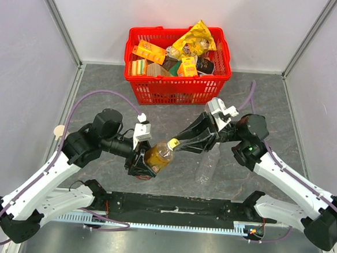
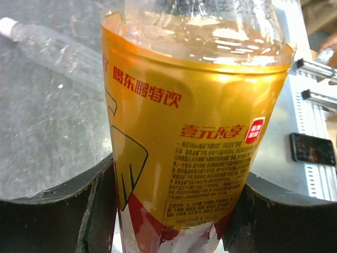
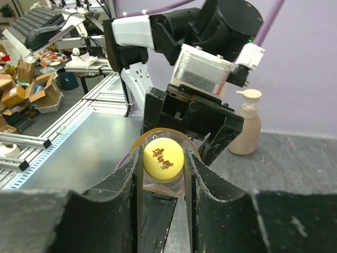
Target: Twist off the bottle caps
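Note:
My left gripper is shut on the body of an amber drink bottle with a yellow and red label. It holds the bottle tilted above the table, neck toward the right arm. The bottle's yellow cap sits between the fingers of my right gripper, which is shut on it. In the right wrist view the cap faces the camera with both fingers against its sides. A clear bottle with a white cap lies on the table. The blue cap is out of view.
A red basket full of packaged goods stands at the back centre. The clear bottle lies under my right arm. A beige pump bottle stands at the left edge and also shows in the right wrist view.

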